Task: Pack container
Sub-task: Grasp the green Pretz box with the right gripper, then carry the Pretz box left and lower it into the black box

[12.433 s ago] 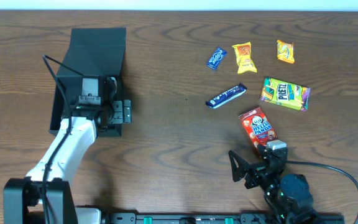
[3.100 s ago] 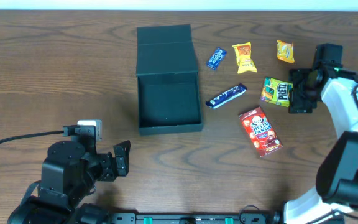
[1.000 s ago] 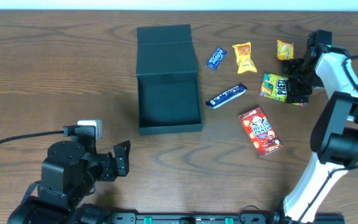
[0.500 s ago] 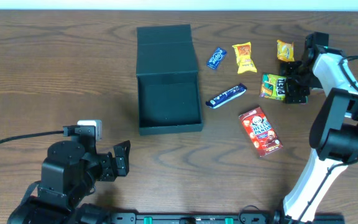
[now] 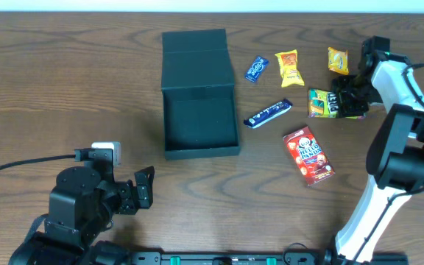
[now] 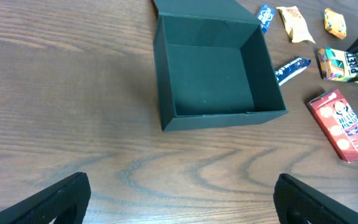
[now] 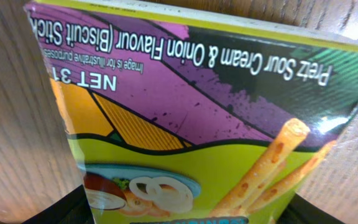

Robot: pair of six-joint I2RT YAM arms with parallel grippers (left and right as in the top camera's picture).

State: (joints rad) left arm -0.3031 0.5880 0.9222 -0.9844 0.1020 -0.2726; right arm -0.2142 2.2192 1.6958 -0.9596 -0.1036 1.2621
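Note:
The container (image 5: 199, 121), a dark box standing open with its flap lid (image 5: 195, 50) laid back, sits left of the snacks; the left wrist view shows the container (image 6: 210, 68) with nothing in it. My right gripper (image 5: 348, 99) is down over the right end of the green Pretz box (image 5: 321, 103). In the right wrist view the Pretz box (image 7: 185, 118) fills the frame, and the black fingers (image 7: 55, 208) press against both its sides. My left gripper (image 5: 142, 195) rests low near the front edge, open and empty, well short of the container.
A red snack box (image 5: 308, 154), a blue bar (image 5: 268, 112), a small blue packet (image 5: 256, 68) and two yellow packets (image 5: 289, 68) (image 5: 337, 60) lie right of the container. Bare wood lies between my left gripper (image 6: 180, 202) and the container.
My right gripper's jaws have come in onto the sides of the Pretz box, and the box has shifted slightly left. The left arm has not moved.

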